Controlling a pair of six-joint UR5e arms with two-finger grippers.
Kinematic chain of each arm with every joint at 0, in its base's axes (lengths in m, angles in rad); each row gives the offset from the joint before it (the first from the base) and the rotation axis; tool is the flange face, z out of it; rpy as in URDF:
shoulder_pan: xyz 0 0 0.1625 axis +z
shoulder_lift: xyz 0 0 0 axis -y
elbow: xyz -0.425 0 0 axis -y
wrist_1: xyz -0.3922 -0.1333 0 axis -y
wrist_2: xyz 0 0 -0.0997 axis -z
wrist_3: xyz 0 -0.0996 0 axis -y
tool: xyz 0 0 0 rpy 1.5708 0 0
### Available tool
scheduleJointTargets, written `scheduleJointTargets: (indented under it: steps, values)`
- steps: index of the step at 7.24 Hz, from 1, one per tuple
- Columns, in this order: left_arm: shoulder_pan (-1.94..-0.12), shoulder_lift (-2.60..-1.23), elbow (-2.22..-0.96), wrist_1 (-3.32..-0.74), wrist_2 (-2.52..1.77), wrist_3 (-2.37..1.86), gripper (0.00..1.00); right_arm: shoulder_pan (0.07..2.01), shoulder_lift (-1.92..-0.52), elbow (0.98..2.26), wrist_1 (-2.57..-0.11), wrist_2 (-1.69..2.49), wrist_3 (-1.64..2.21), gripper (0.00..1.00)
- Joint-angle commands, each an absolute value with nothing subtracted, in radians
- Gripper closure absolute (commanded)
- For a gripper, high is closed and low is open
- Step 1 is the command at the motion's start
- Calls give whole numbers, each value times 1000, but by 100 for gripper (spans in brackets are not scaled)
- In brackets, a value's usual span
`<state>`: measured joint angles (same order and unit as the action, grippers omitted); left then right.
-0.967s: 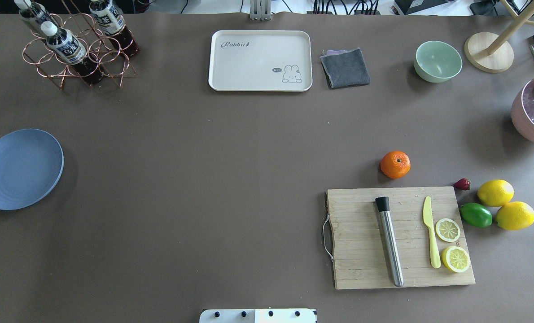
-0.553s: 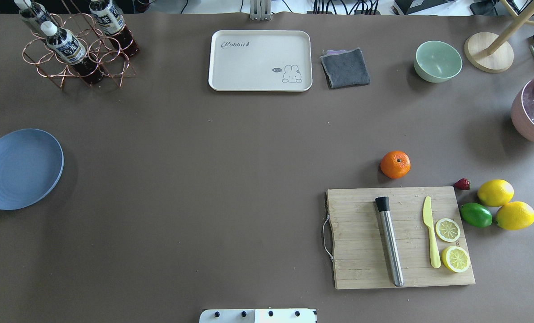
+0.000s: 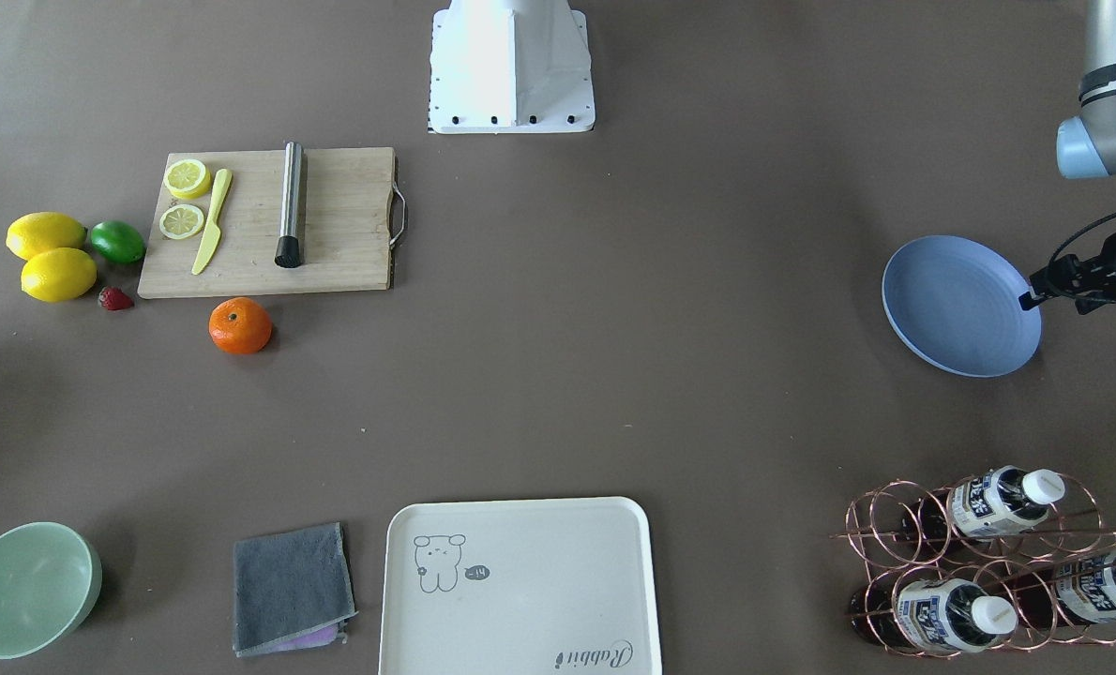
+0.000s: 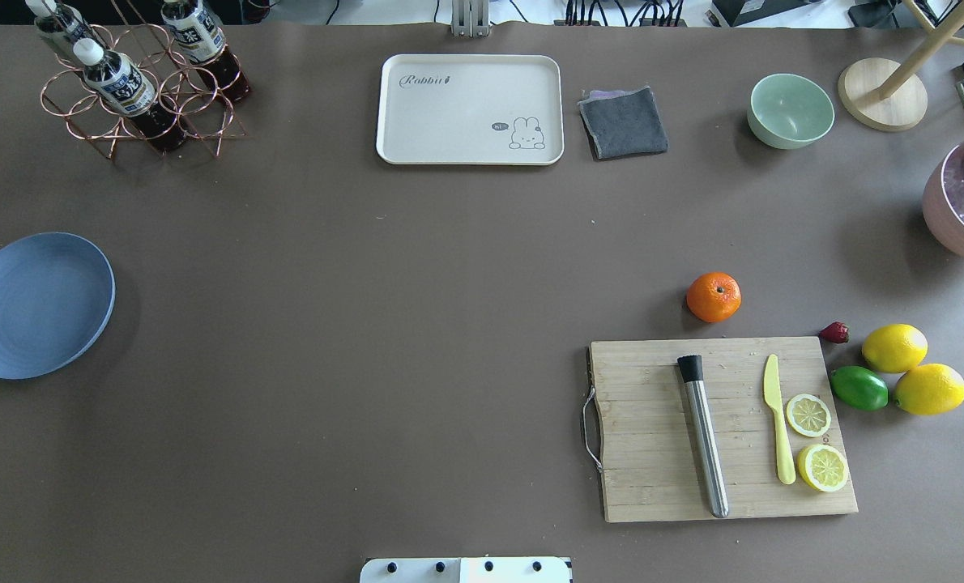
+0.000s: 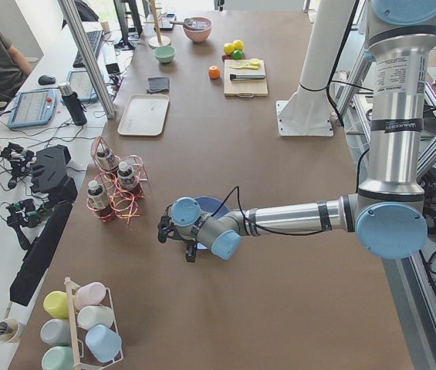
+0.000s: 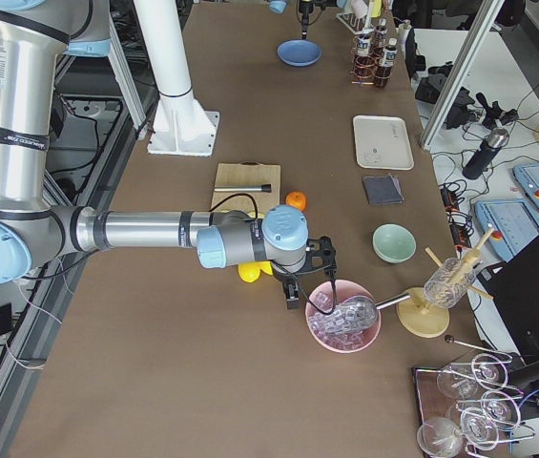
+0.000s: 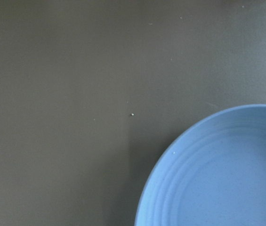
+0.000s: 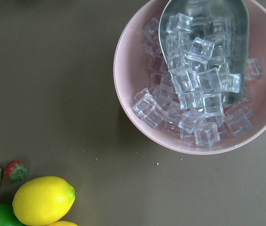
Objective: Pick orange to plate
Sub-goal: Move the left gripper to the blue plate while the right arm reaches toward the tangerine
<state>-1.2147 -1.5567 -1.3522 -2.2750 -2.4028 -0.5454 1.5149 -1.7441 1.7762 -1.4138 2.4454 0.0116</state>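
Orange on tabletop, just beside cutting board, untouched. Plate well apart. Left tool at plate rim, right tool near ice bowl; both are open.

Pink bowl of ice cubes with a metal scoop; lemon, strawberry lower left

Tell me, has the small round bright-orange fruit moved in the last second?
No. The round orange fruit sits in the same spot just beyond the wooden cutting board.
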Motion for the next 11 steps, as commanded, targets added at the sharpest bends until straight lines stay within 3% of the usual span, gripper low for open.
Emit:
scheduleJointTargets:
  steps: [1, 4, 5, 6, 7, 10, 11]
  values:
    - [-1198, -1560, -1332, -2319, -2401, -586, 4, 1509, -1746, 1775, -1414, 2447, 11, 0]
    - [-1140, -1560, -1298, -2397, -2329, -588, 10, 1509, -1759, 1776, -1414, 2450, 11, 0]
    - [-1138, -1559, -1287, -2407, -2329, -588, 26, 1509, -1759, 1776, -1414, 2453, 11, 0]
    - [-1138, -1554, -1287, -2414, -2329, -589, 76, 1508, -1759, 1776, -1414, 2453, 11, 0]
    - [-1138, -1554, -1287, -2414, -2329, -588, 100, 1505, -1759, 1776, -1414, 2454, 14, 0]
    - [-1140, -1557, -1334, -2416, -2338, -623, 100, 1502, -1749, 1779, -1414, 2499, 23, 0]
    - [-1140, -1560, -1421, -2415, -2339, -764, 100, 1488, -1743, 1782, -1414, 2496, 28, 0]
